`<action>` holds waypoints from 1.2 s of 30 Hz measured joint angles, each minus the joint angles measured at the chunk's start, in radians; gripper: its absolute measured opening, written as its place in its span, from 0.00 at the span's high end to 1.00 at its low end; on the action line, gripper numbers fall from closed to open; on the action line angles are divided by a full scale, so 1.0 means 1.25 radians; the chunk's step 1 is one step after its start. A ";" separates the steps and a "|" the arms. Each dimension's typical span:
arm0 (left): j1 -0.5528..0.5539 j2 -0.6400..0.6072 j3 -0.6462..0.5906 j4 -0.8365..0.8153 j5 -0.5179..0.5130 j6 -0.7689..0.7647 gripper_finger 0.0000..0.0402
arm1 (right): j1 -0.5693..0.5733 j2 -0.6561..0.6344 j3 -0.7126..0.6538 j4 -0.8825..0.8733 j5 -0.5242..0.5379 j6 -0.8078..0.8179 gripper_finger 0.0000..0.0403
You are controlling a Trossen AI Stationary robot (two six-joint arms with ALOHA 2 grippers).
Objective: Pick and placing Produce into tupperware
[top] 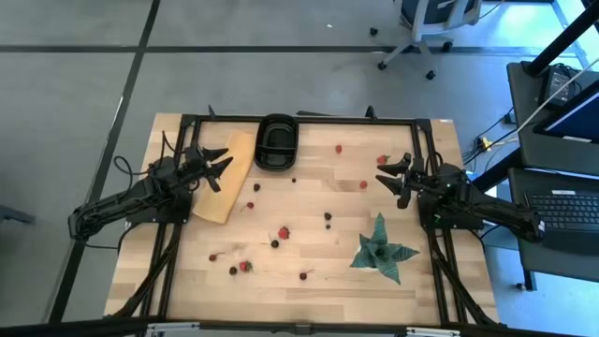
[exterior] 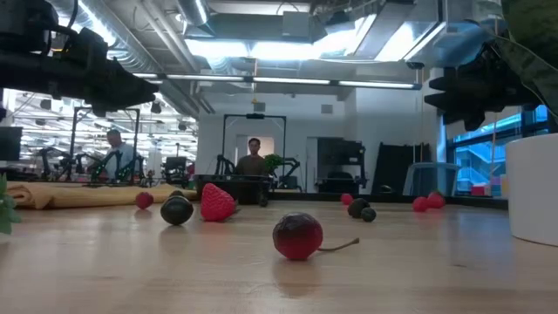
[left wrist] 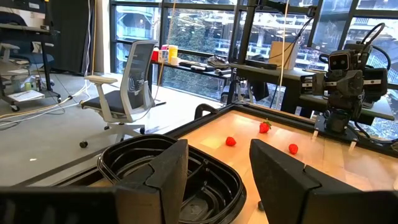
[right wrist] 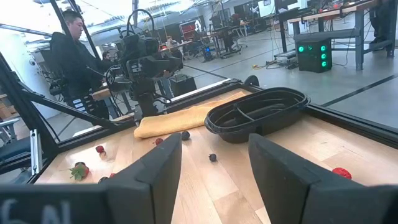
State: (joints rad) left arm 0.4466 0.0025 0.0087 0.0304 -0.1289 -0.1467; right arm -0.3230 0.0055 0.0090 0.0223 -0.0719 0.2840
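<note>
While empty, tupperware (top: 277, 143) upright, long axis front-to-back, rear edge.

Two matte black jointed arms with looping black cables, each end effector (top: 217, 167) seemingly angular-fingered.

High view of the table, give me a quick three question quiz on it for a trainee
1. True or false: the black tub already holds a strawberry.
2. Which claw is nearer the tan cloth: left or right?
3. The green spiky plant sits on which arm's side?

Key:
1. False; the tub looks empty, and the fruit lies scattered on the table.
2. Left.
3. Right.
</note>
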 joint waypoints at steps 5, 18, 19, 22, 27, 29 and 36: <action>0.000 0.000 0.000 0.000 0.000 0.000 0.59 | 0.000 0.000 0.000 0.000 0.000 0.000 0.53; 0.000 0.000 0.000 0.000 0.000 0.000 0.59 | 0.000 0.000 0.000 0.000 0.000 0.000 0.53; 0.000 0.000 0.000 0.000 0.000 0.000 0.59 | 0.000 0.000 0.000 0.000 0.000 0.000 0.53; 0.000 0.000 0.000 0.000 0.000 0.000 0.59 | 0.000 0.000 0.000 0.000 0.000 0.000 0.53; 0.000 0.000 0.000 0.000 0.000 0.000 0.59 | 0.000 0.000 0.000 0.000 0.000 0.000 0.53; 0.000 0.000 0.000 0.000 0.000 0.000 0.59 | 0.000 0.000 0.000 0.000 0.000 0.000 0.53; 0.000 0.000 0.000 0.000 0.000 0.000 0.59 | 0.000 0.000 0.000 0.010 0.031 -0.003 0.53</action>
State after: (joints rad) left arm 0.4468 0.0025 0.0086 0.0303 -0.1291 -0.1467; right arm -0.3233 0.0055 0.0090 0.0344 -0.0329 0.2807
